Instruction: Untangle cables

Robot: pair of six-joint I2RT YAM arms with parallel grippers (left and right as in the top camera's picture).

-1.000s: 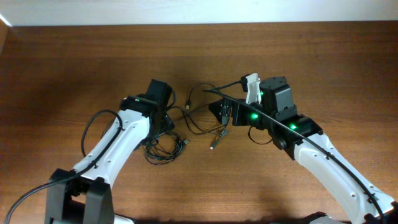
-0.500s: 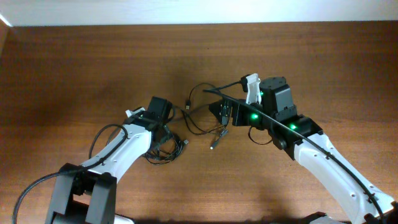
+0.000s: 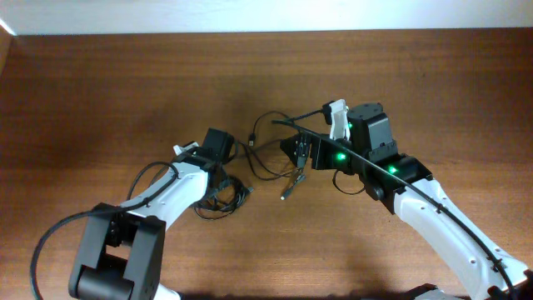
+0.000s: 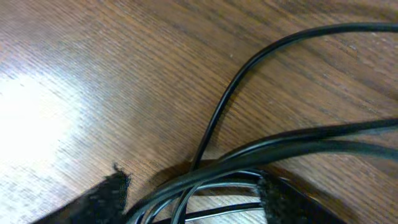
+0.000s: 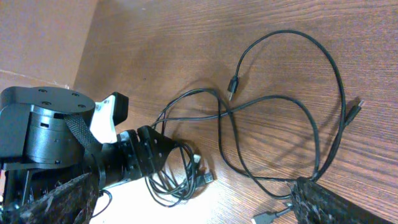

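Several thin black cables lie mid-table. A bunched tangle (image 3: 218, 202) sits under my left gripper (image 3: 219, 173), and a looser loop (image 3: 268, 143) runs right toward my right gripper (image 3: 297, 155). In the left wrist view the left gripper (image 4: 193, 202) is low over the wood, its fingers (image 4: 93, 202) apart on either side of a bundle of cables (image 4: 249, 165). The right wrist view shows the tangle (image 5: 180, 180), the wide loop (image 5: 314, 124) and loose plugs (image 5: 231, 84). My right gripper (image 5: 194, 185) stands wide open, with one cable passing by its right finger (image 5: 336, 205).
A silver-tipped plug (image 3: 286, 193) lies on the wood below the right gripper. The left arm's black wrist and white cap (image 5: 59, 127) fill the left of the right wrist view. Bare brown table surrounds the cables, with a pale wall along the back edge (image 3: 266, 15).
My left arm has come down on the bunched tangle, and its jaws have narrowed around the cables. The right arm has not moved.
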